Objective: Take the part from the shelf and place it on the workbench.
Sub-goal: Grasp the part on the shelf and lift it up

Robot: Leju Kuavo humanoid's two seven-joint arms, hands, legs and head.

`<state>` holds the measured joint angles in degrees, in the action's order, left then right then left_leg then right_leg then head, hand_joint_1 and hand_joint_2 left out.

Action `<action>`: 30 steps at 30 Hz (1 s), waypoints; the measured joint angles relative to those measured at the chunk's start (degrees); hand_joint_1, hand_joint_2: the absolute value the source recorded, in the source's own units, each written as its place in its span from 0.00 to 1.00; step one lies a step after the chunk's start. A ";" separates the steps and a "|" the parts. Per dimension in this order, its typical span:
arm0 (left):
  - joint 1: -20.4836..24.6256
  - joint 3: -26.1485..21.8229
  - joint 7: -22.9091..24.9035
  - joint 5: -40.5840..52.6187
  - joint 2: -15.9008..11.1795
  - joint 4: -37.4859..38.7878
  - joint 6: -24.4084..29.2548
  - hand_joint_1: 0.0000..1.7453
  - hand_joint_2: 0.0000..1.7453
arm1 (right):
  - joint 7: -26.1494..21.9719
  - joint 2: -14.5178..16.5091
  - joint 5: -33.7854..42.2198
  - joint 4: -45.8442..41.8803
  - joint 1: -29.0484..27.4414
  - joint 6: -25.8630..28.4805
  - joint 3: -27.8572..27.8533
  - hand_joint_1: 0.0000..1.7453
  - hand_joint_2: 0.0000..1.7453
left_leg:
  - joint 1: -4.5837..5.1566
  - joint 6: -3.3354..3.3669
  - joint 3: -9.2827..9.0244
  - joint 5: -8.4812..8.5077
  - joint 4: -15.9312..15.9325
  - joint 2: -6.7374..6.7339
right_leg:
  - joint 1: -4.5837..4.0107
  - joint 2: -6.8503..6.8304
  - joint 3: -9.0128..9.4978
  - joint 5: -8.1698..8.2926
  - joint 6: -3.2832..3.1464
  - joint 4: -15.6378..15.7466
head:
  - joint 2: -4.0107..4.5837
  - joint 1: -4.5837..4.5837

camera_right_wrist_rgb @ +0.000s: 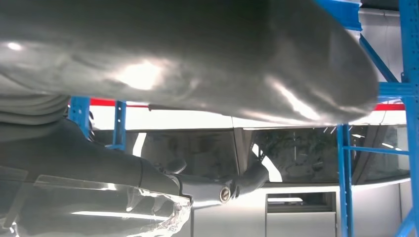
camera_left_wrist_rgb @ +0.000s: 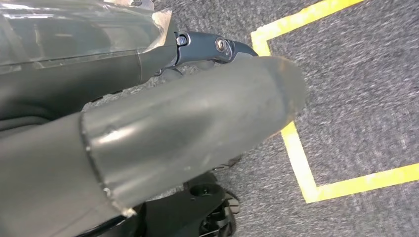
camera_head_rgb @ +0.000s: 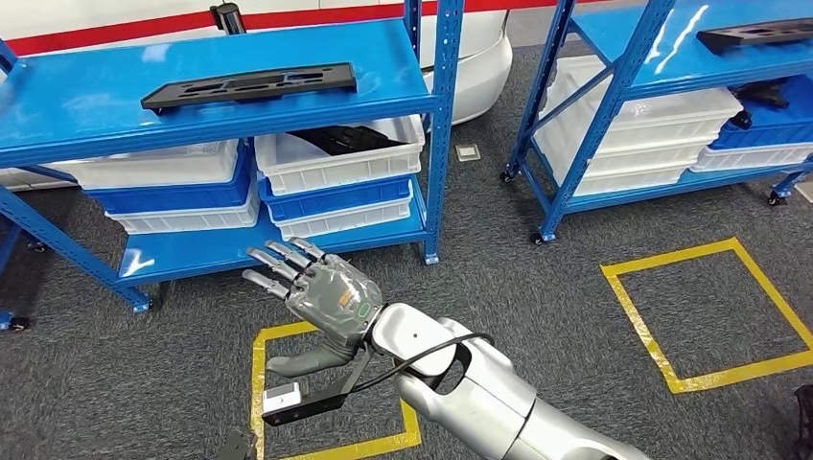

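Note:
A long flat black part (camera_head_rgb: 249, 86) lies on the top board of the blue shelf (camera_head_rgb: 192, 129) at the left. My right hand (camera_head_rgb: 321, 297) is raised in front of this shelf, well below the part, back up and fingers spread toward the shelf, holding nothing. In the right wrist view its thumb (camera_right_wrist_rgb: 173, 59) and a finger (camera_right_wrist_rgb: 217, 190) stand apart, with blue shelf posts beyond. My left hand (camera_left_wrist_rgb: 148, 128) hangs over the grey floor with nothing in it and its fingers apart.
White and blue bins (camera_head_rgb: 336, 172) are stacked on the lower shelf boards; one holds a black part (camera_head_rgb: 343, 139). A second blue shelf (camera_head_rgb: 662, 115) at the right carries another black part (camera_head_rgb: 757, 35). Yellow tape squares (camera_head_rgb: 709, 316) mark the grey carpet. A white car stands behind.

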<state>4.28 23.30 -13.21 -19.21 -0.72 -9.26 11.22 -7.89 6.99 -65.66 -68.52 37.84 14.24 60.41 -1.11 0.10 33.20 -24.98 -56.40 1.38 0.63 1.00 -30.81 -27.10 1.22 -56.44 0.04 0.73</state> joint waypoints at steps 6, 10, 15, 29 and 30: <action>-0.12 0.03 0.13 -0.01 -0.05 0.01 0.04 0.00 0.00 | -0.06 0.21 -0.04 -0.39 0.16 -0.14 0.24 0.00 0.00 | -0.49 -1.45 6.89 -7.73 -14.75 -0.93 | 0.44 -2.08 -0.14 0.86 -2.01 0.64 | 0.00 0.32; -0.22 0.03 0.25 -0.01 -0.14 0.01 0.15 0.00 0.00 | -0.34 0.21 -0.10 -0.39 0.09 -0.36 0.62 0.00 0.00 | -0.72 -1.68 4.30 -3.50 -10.12 -2.22 | 0.29 -3.45 -0.21 0.79 -1.93 0.35 | 0.00 0.32; 0.05 0.02 0.24 -0.01 -0.11 0.00 0.18 0.00 0.00 | -0.51 0.21 -0.25 -0.40 0.19 -0.36 0.79 0.00 0.00 | 0.01 -0.37 0.48 -0.64 -1.04 -3.78 | -0.80 -5.05 -0.73 0.56 -1.02 -0.18 | 0.00 0.20; 0.17 -0.02 0.33 -0.23 0.01 0.00 0.28 0.00 0.00 | -0.59 -0.26 -0.83 -0.38 0.67 -0.39 1.29 0.00 0.00 | 0.21 0.79 2.19 1.20 -1.00 2.97 | -0.03 2.19 -0.67 -0.59 -0.06 -0.86 | 0.00 -0.03; 0.10 -0.02 0.33 -0.31 0.00 0.00 0.28 0.00 0.00 | -0.48 -0.20 -0.99 -0.38 0.69 -0.30 1.29 0.00 0.00 | 0.13 0.48 2.32 1.28 -0.96 3.17 | -0.03 1.85 -0.70 -0.41 -0.31 -0.82 | 0.00 0.00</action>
<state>4.38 23.28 -12.87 -19.51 -0.72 -9.26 11.50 -8.37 6.79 -66.65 -68.90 38.53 13.94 61.70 -0.98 0.58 35.52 -23.70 -57.36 4.55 0.59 2.85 -31.51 -27.51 0.91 -57.25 0.04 0.72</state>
